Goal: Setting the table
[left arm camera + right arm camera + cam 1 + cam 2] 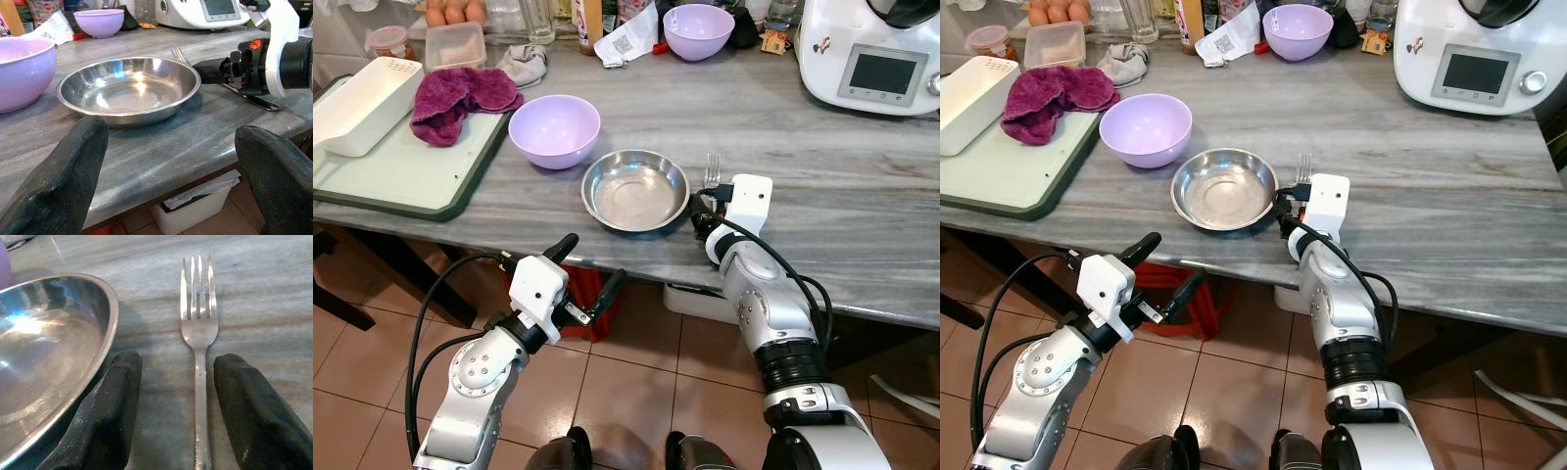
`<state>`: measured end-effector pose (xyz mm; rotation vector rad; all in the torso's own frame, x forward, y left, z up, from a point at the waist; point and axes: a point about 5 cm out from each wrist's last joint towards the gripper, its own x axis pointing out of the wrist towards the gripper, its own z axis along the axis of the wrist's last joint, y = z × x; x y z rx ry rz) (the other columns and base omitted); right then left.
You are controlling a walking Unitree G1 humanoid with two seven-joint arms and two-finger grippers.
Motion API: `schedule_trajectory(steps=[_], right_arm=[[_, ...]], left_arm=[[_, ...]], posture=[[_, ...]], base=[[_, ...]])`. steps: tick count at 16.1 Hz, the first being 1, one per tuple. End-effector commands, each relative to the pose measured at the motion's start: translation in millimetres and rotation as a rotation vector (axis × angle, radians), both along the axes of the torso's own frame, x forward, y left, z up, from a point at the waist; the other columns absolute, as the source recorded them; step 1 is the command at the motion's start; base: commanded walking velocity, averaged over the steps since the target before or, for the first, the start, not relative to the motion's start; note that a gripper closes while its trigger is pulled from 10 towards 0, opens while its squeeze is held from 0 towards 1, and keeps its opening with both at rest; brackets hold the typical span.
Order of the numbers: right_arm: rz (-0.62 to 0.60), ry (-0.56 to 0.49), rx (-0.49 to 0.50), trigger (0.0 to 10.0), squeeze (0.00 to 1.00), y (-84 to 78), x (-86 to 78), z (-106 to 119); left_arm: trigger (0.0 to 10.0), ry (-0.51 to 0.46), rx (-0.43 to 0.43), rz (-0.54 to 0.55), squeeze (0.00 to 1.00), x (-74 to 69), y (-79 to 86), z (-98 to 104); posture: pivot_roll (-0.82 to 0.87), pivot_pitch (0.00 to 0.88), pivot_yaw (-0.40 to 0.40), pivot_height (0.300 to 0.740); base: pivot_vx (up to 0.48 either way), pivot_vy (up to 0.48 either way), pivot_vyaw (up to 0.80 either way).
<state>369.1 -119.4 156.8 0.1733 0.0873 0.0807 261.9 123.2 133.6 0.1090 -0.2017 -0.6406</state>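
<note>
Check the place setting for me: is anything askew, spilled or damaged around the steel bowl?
Nothing stands out. The steel bowl sits upright and empty on the counter, and the fork lies flat and straight beside it, between the right gripper's open fingers. No spills nearby.

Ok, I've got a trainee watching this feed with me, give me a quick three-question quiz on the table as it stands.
1. True or false: the silver metal fork lies inside the round stainless steel bowl.
2. The right gripper is: A) shut on the fork, B) open with the fork's handle between its fingers, C) hanging below the table.
3. What stands nearer the steel bowl: the lilac plastic bowl or the white kitchen machine with a screen?

Key: 1. False, it lies on the grey marble tabletop beside the bowl. 2. B. 3. The lilac bowl.
</note>
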Motion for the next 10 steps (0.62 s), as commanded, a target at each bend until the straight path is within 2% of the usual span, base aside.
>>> schedule_trajectory(steps=[1,10], right_arm=[[-0.019,0.0,0.003,10.0,1.0,-2.2,-2.7,-3],[-0.053,-0.195,-0.121,10.0,1.0,-3.7,-8.4,27]], left_arm=[[10.0,0.002,0.009,-0.011,0.0,-1.5,-1.9,0],[10.0,-0.005,-0.001,-0.007,0.0,0.8,-5.3,1]], posture=[[-0.13,0.229,0.015,0.74],[-0.13,0.219,0.008,0.74]], base=[[0.0,0.0,0.0],[0.0,0.0,0.0]])
